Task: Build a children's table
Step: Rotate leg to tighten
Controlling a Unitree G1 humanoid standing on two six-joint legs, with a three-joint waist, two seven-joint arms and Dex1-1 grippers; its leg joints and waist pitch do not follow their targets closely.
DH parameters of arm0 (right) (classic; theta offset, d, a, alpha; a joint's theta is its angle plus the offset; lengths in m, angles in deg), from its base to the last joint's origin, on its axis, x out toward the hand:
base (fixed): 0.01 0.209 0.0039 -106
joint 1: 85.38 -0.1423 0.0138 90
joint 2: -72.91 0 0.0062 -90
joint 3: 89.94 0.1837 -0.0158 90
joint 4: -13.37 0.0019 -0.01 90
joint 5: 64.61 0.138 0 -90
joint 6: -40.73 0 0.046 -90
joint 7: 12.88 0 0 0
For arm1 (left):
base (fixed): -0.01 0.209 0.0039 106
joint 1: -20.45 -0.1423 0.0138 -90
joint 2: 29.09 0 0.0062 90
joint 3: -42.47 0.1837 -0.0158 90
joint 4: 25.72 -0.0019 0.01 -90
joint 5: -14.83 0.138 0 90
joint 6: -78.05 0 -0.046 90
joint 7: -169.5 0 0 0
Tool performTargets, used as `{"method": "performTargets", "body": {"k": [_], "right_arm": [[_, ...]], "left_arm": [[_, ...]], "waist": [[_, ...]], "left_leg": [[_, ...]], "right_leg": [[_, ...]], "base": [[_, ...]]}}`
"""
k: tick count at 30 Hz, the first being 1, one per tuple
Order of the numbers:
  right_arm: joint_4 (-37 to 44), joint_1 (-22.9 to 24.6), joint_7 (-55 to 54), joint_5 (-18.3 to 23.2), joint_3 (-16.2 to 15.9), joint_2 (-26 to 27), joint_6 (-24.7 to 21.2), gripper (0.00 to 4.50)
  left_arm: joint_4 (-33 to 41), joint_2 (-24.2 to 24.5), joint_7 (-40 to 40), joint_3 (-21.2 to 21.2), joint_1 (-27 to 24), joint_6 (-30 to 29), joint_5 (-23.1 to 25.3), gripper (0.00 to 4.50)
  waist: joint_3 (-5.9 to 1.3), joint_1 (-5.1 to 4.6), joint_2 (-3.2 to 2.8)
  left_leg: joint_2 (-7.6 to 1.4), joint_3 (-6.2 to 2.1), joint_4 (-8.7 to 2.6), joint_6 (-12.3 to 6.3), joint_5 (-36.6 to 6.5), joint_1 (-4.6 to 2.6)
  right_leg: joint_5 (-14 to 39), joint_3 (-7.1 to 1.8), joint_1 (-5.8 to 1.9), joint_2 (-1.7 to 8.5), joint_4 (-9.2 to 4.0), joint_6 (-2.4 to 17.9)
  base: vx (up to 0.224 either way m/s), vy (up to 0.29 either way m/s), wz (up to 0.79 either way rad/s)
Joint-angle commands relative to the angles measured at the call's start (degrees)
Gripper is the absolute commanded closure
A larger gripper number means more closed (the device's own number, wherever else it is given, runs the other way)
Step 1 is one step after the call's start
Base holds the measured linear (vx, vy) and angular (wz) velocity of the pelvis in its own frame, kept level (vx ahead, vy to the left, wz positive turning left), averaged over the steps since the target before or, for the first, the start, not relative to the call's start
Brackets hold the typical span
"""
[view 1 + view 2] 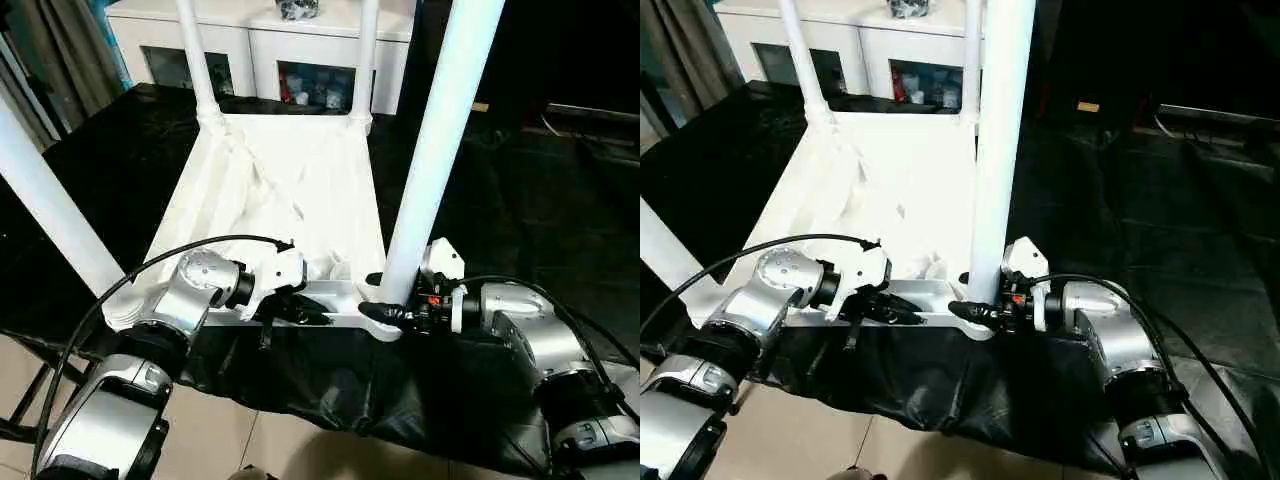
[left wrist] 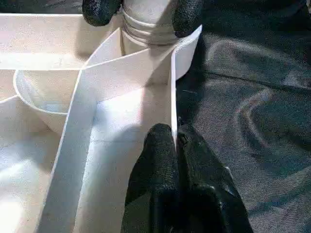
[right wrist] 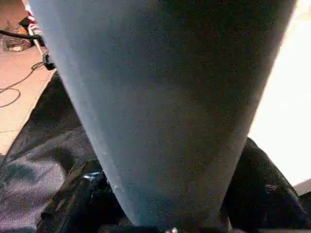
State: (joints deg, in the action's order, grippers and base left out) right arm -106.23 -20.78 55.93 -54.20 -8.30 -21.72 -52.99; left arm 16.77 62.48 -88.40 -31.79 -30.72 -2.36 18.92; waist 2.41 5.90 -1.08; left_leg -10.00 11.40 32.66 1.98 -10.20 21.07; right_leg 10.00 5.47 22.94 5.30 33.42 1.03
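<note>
White plastic throughout: the tabletop is laid upside down on a black cloth, ribbed underside showing, rounded sockets at the corners. Four smooth tubular legs are stood in them, two far, two near. The near right leg is clasped at its base by the right gripper, a black finger on each side. The near rim is pinched in the closed left gripper. A white glass-doored cabinet is seen beyond.

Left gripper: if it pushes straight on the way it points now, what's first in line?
Likely the right gripper, closed round the base of the near-right leg; the left gripper, pinching the tabletop's rim, points along it toward that corner.
</note>
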Motion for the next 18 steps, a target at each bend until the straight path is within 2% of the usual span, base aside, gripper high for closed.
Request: {"method": "performTargets", "body": {"k": [1,4,5,6,8,9,12,14,15,16,17,18], "right_arm": [[-0.35,0.04,0.93,-0.15,-1.44,0.63,-0.95,2.18],[-0.19,0.98,-4.27,-0.57,-0.47,2.08,-1.38,2.18],[-0.55,0.91,-12.28,-1.53,1.24,4.68,-2.36,2.18],[-0.61,0.91,-14.94,-1.64,1.95,5.74,-2.72,2.18],[-1.13,0.79,-19.37,-2.23,2.88,7.26,-2.94,2.2],[-1.54,0.75,-22.23,-2.75,3.43,8.23,-2.98,2.2],[-4.0,0.55,-32.92,-4.42,5.17,12.14,-3.11,2.4],[-5.62,0.42,-39.57,-4.92,6.11,15.37,-3.21,2.45],[-6.3,0.23,-42.43,-5.14,6.41,16.95,-3.06,2.46],[-6.54,0.15,-44.17,-5.33,6.56,17.93,-3.02,2.46],[-6.6,-0.04,-46.31,-5.48,6.81,19.76,-3.13,2.47],[-6.56,-0.44,-49.46,-6.06,6.93,22.25,-3.24,2.47]], "left_arm": [[-0.88,-0.67,-0.94,2.07,-0.09,-0.02,0.71,4.5],[-1.8,-1.55,2.23,1.9,0.48,-0.96,1.52,4.5],[-3.15,-3.02,7.24,1.36,1.47,-2.95,2.43,4.5],[-3.64,-3.79,9.32,1.01,1.85,-3.76,2.59,4.5],[-4.01,-4.99,11.23,0.65,2.21,-4.76,2.53,4.5],[-4.09,-5.81,12.24,0.49,2.37,-5.31,2.46,4.5],[-4.43,-9.11,17.16,0.75,3.11,-7.21,3.38,4.5],[-4.76,-11.72,20.45,0.89,3.66,-8.56,3.74,4.5],[-4.75,-12.83,21.41,1.05,3.81,-9.05,3.83,4.5],[-4.83,-13.45,22.0,1.18,3.93,-9.27,3.9,4.5],[-4.99,-14.37,23.55,1.23,4.12,-9.68,4.21,4.5],[-4.83,-15.54,25.43,1.35,4.18,-10.22,4.66,4.5]], "waist": [[-3.62,0.18,0.78],[-3.52,0.19,0.68],[-3.4,0.14,0.59],[-3.11,-0.13,0.69],[-3.0,-0.41,0.87],[-2.9,-0.56,1.01],[-2.67,-1.39,0.94],[-2.35,-1.84,0.68],[-2.2,-2.12,0.76],[-2.02,-2.55,0.78],[-2.18,-2.76,0.47],[-2.18,-2.95,0.43]], "left_leg": [[-3.87,-1.35,-3.09,-4.97,-9.43,-0.61],[-3.92,-1.36,-3.16,-4.66,-10.02,-0.69],[-3.92,-1.4,-3.29,-4.09,-10.96,-0.74],[-3.86,-1.47,-3.58,-3.01,-12.74,-0.88],[-3.76,-1.69,-3.79,-1.38,-15.01,-1.17],[-3.54,-1.84,-3.79,-0.62,-16.43,-1.16],[-3.5,-2.2,-4.1,0.29,-18.94,-1.21],[-3.43,-2.37,-4.26,0.86,-21.67,-1.66],[-3.21,-2.47,-4.15,1.02,-24.18,-2.22],[-3.14,-2.63,-4.2,1.15,-25.93,-2.43],[-3.09,-2.8,-4.15,1.17,-27.0,-2.69],[-3.19,-2.83,-4.27,1.2,-27.28,-2.59]], "right_leg": [[8.75,-3.14,-3.09,4.39,-3.05,13.59],[9.71,-3.15,-2.91,4.37,-3.16,13.48],[11.39,-3.16,-2.91,4.42,-3.37,13.15],[14.63,-3.16,-2.66,4.35,-3.85,12.39],[19.19,-3.19,-2.55,4.54,-4.33,11.17],[23.42,-3.13,-2.67,4.83,-4.8,9.82],[28.73,-3.01,-2.39,4.73,-5.58,7.36],[31.91,-2.81,-1.95,4.66,-6.18,6.18],[34.44,-2.5,-1.77,4.64,-6.77,5.43],[36.24,-2.35,-1.57,4.58,-7.12,4.73],[36.76,-2.33,-1.55,4.63,-7.26,4.27],[36.28,-2.45,-1.51,4.62,-7.28,4.31]], "base": [[0.0,0.0,0.0],[0.0,0.0,0.0],[0.0,0.0,0.0],[0.0,0.0,0.0],[-0.026,0.0,-0.01],[-0.051,0.001,-0.02],[0.0,0.0,0.0],[0.0,0.0,0.0],[0.0,0.0,0.0],[0.0,0.0,0.0],[0.0,0.0,0.0],[0.0,0.0,0.0]]}}
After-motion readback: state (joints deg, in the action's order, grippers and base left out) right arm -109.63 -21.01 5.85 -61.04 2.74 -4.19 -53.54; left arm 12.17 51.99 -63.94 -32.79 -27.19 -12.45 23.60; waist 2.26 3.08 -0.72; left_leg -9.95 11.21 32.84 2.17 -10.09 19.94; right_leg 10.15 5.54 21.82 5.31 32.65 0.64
